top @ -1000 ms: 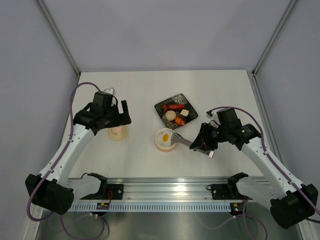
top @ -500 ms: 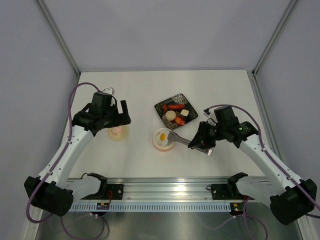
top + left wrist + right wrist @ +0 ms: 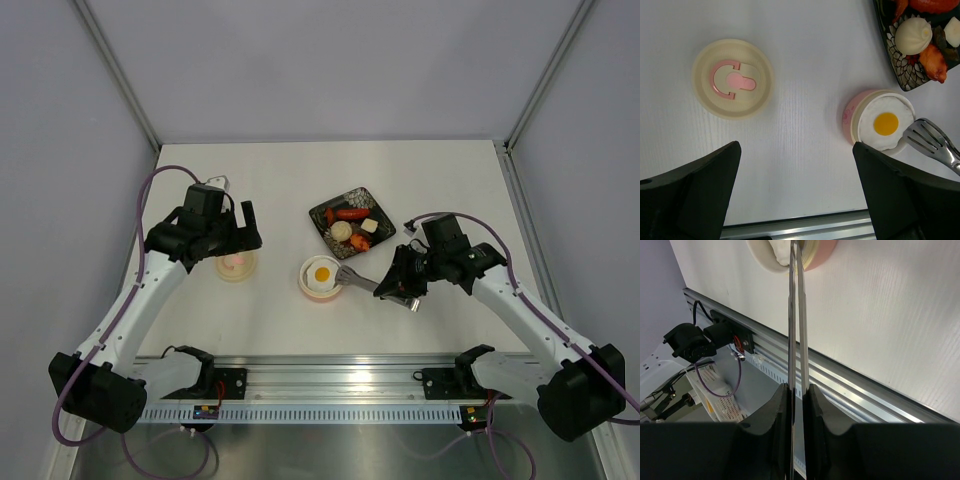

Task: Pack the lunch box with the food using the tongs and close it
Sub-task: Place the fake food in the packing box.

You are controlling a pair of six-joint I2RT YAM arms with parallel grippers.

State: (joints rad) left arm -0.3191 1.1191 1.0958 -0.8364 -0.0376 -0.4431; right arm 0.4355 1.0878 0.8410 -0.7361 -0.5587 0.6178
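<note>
The lunch box tub point(image 3: 320, 290) stands mid-table, with the white fried egg point(image 3: 322, 273) lying flat in it. My right gripper point(image 3: 401, 291) is shut on the silvery tongs point(image 3: 358, 280). Their tips reach the egg's point(image 3: 885, 122) right edge at the tub's rim point(image 3: 850, 117). In the right wrist view the tongs' arms point(image 3: 796, 315) run nearly together from my gripper point(image 3: 796, 387) to the egg point(image 3: 782, 252). The lid point(image 3: 236, 264) lies flat to the left. My left gripper point(image 3: 247, 228) hovers open over the table near the lid point(image 3: 732, 78).
A black square tray point(image 3: 318, 214) behind the tub holds a red sausage point(image 3: 351, 213), a pale ball point(image 3: 342, 231), an orange piece point(image 3: 359, 242) and a pale cube point(image 3: 369, 226). The metal rail point(image 3: 330, 380) runs along the near edge.
My right gripper and the tongs have shifted left. The tub has slid a little left with them, and the egg now lies flatter in it. The left arm has not moved.
</note>
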